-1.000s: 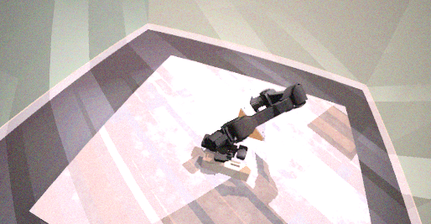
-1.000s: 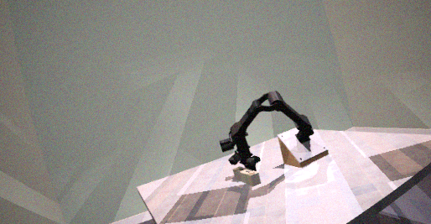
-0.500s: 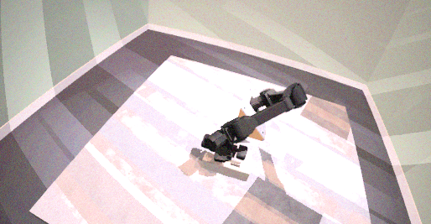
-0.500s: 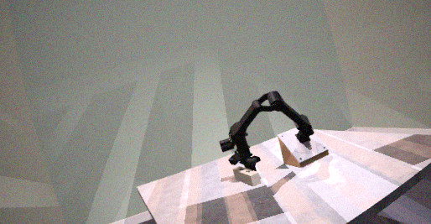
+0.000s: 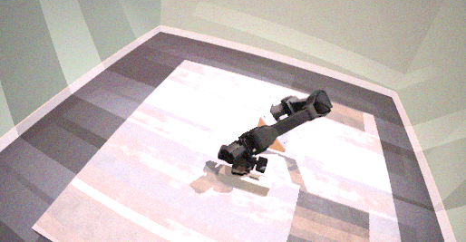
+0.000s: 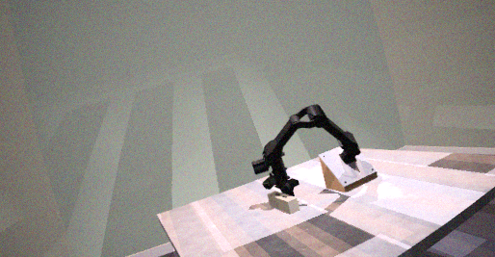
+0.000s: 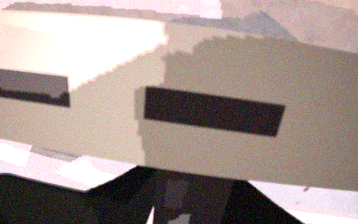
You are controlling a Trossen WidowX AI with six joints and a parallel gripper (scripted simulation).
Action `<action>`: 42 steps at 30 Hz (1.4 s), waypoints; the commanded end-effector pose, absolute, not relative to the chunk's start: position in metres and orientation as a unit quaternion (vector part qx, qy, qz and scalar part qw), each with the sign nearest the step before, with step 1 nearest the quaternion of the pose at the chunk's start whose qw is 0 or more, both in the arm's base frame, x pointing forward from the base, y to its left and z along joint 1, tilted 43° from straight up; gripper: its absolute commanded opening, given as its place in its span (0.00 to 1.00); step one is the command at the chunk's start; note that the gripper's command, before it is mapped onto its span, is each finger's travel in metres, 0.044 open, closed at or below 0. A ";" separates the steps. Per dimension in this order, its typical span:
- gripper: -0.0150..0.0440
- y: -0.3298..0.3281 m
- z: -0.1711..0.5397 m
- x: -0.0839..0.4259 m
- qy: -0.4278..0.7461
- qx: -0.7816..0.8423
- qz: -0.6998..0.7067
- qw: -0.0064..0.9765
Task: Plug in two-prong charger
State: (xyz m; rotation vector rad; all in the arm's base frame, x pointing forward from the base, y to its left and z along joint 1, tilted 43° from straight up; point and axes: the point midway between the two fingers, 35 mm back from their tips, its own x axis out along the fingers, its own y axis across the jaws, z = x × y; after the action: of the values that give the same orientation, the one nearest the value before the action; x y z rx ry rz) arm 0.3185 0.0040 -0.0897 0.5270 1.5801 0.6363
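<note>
The power strip is a beige block lying on the table. In the wrist view its face shows two dark slot-like outlets, a left one and a right one. My gripper is at the strip, pointing down just over it in the exterior view. It is shut on a dark grey body, which looks like the charger, at the strip's lower edge in the wrist view. The prongs are not visible, and I cannot tell whether they touch the strip.
A wedge-shaped stand with orange-brown sides and a white sloping top is by the arm's base. The arm arches from there to the strip. The patchy light table carries strong shadows.
</note>
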 end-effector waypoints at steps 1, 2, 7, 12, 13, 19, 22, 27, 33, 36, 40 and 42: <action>0.25 0.001 -0.087 0.325 0.682 0.228 0.279 0.637; 0.25 0.001 -0.087 0.325 0.682 0.228 0.279 0.637; 0.25 0.004 -0.090 0.319 0.690 0.229 0.278 0.628; 0.25 0.004 -0.090 0.319 0.690 0.229 0.278 0.628; 0.25 0.004 -0.090 0.319 0.690 0.229 0.278 0.628; 0.39 0.004 -0.090 0.319 0.690 0.229 0.278 0.628; 0.52 0.004 -0.090 0.319 0.690 0.229 0.278 0.628; 0.74 0.004 -0.090 0.319 0.690 0.229 0.278 0.628; 1.00 0.004 -0.090 0.319 0.690 0.229 0.278 0.628; 1.00 0.004 -0.090 0.318 0.689 0.229 0.278 0.629; 1.00 0.004 -0.090 0.317 0.689 0.229 0.278 0.629; 1.00 0.004 -0.090 0.316 0.688 0.229 0.278 0.630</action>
State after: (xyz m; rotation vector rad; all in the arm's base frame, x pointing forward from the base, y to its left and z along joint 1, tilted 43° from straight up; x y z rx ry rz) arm 0.3160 0.0038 -0.0910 0.5259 1.5855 0.6341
